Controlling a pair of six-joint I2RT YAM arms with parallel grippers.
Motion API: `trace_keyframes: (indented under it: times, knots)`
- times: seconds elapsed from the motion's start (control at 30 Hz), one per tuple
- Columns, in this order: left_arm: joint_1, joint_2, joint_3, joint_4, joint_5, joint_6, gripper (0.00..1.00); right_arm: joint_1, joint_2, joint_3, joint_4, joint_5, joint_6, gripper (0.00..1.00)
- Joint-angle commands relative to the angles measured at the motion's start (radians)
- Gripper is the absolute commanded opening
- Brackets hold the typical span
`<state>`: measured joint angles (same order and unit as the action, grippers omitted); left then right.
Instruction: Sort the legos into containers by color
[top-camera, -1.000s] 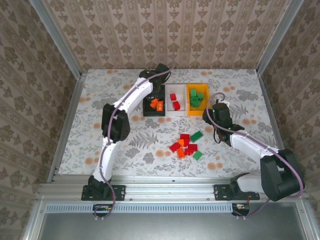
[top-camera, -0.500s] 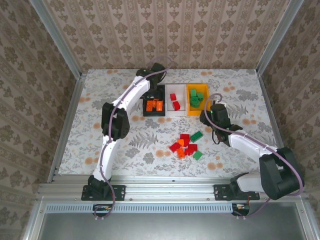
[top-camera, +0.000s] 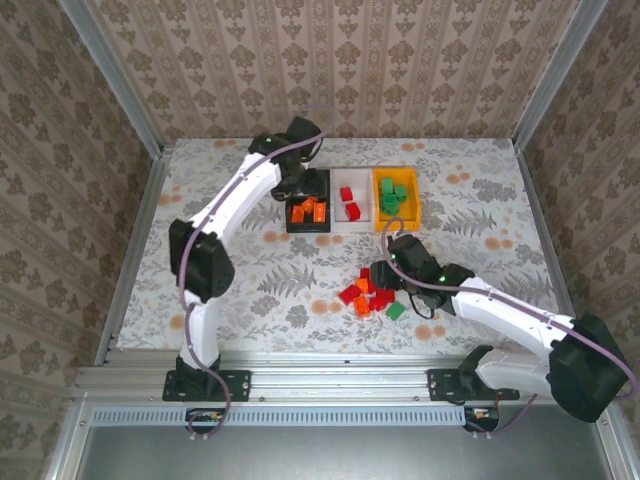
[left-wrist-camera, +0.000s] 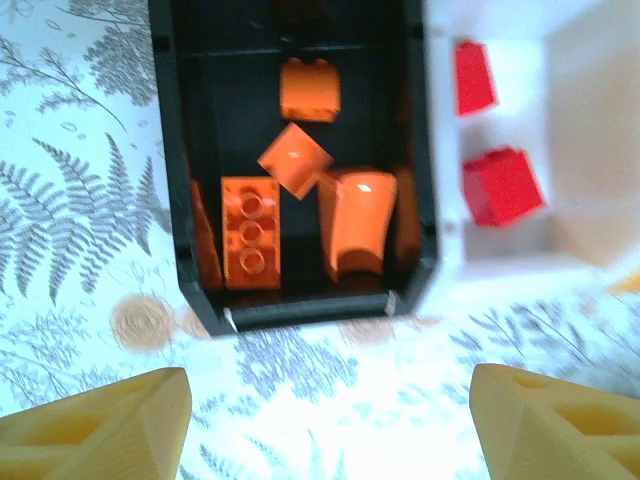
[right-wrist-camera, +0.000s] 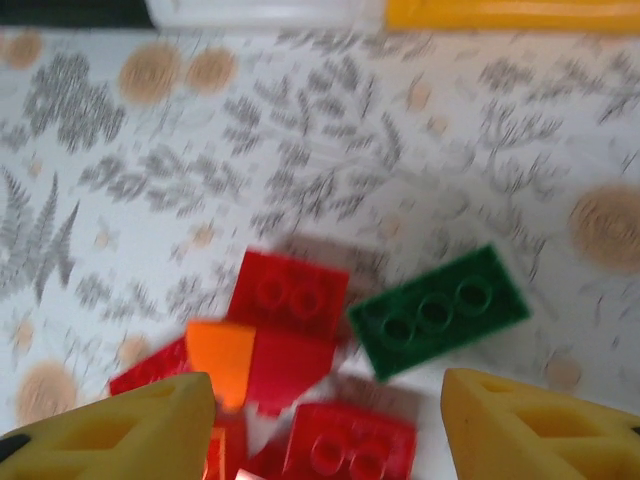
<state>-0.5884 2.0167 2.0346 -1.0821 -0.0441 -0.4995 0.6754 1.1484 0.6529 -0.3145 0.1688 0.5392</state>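
Note:
Three bins stand in a row at the back: a black bin (top-camera: 308, 201) holding several orange legos (left-wrist-camera: 343, 220), a white bin (top-camera: 348, 218) with two red legos (left-wrist-camera: 502, 185), and an orange-yellow bin (top-camera: 408, 212) with green legos (top-camera: 392, 197). A loose pile of red, orange and green legos (top-camera: 372, 292) lies mid-table. My left gripper (left-wrist-camera: 330, 425) is open and empty, above the black bin (left-wrist-camera: 300, 312). My right gripper (right-wrist-camera: 325, 425) hangs open over the pile, above red bricks (right-wrist-camera: 290, 297), an orange piece (right-wrist-camera: 222, 362) and a green brick (right-wrist-camera: 438, 310).
The floral tablecloth (top-camera: 250, 270) covers the table. Metal rails and wallpapered walls close in the workspace on all sides. A green brick (top-camera: 396, 311) lies at the pile's right edge.
The right arm swung left and toward the front edge from beside the orange-yellow bin to over the loose pile. The left arm rose above the black bin, its elbow shifting left.

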Motion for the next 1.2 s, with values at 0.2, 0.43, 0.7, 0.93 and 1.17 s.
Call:
trace_keyframes:
  times: [0.2,0.43,0.7,0.93,1.17]
  knots:
    - [0.013,-0.161,-0.307,0.181,0.163,0.032,0.8,0.199,0.049,0.001,-0.169,0.075,0.308,0.68]
    - [0.03,-0.22,-0.385,0.244,0.312,-0.023,0.98,0.237,0.123,0.002,-0.169,0.135,0.399,0.65]
    - [0.032,-0.277,-0.421,0.281,0.348,-0.045,1.0,0.262,0.198,0.023,-0.134,0.146,0.412,0.62]
    - [0.03,-0.28,-0.434,0.29,0.354,-0.051,0.99,0.262,0.237,0.05,-0.139,0.185,0.392,0.62]
    - [0.03,-0.273,-0.436,0.295,0.359,-0.053,0.99,0.262,0.299,0.069,-0.116,0.198,0.372,0.62]
